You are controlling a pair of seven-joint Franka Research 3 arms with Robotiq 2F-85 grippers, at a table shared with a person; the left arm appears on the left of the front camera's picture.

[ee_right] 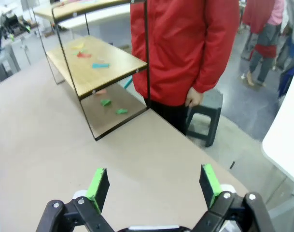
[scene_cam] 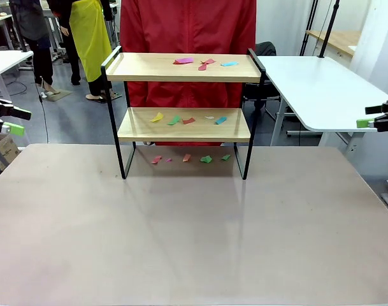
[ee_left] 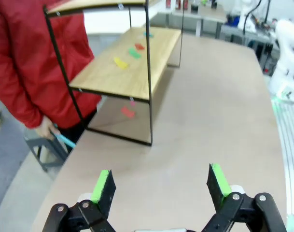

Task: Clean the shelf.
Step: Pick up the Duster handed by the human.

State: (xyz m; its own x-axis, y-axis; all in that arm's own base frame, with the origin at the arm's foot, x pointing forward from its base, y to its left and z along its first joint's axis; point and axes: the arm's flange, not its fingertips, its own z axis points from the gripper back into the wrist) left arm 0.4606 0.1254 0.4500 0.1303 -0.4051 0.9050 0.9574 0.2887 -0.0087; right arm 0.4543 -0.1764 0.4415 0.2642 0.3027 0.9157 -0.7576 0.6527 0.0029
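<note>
The shelf (scene_cam: 149,67) stands at the far edge of the table (scene_cam: 194,236), with coloured paper scraps (scene_cam: 188,120) on both boards and beneath it. A person in a red jacket (scene_cam: 187,25) stands right behind. The left gripper (scene_cam: 16,122) and right gripper (scene_cam: 370,116) hang wide open and empty, well off to either side.

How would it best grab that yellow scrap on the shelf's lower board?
Probably by the near edge of the yellow scrap, pinched across its narrow width. It lies nearly flat on the lower board, and the top board roofs it, so a straight-down reach looks blocked. Coming in slanted through the open front of the shelf, from the robot's side, seems best.
</note>
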